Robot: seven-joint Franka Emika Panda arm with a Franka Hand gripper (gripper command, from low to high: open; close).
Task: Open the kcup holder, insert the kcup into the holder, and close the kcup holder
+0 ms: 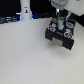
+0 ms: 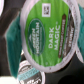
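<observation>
The kcup holder point(image 1: 61, 36) is a black boxy unit at the exterior view's right, with pods showing in round slots on its top side. My gripper point(image 1: 59, 20) hangs right above it, shut on the kcup point(image 1: 59, 21). In the wrist view the kcup's green round lid point(image 2: 47, 31) fills most of the picture, with a teal finger point(image 2: 11, 44) pressed against its side. Below it I see the holder's slots with dark-topped pods point(image 2: 29, 75). I cannot tell whether the cup touches a slot.
A white upright object point(image 1: 25, 11) stands at the back on the exterior view's left, in front of a dark background. The holder sits on a pale tabletop point(image 1: 25, 55).
</observation>
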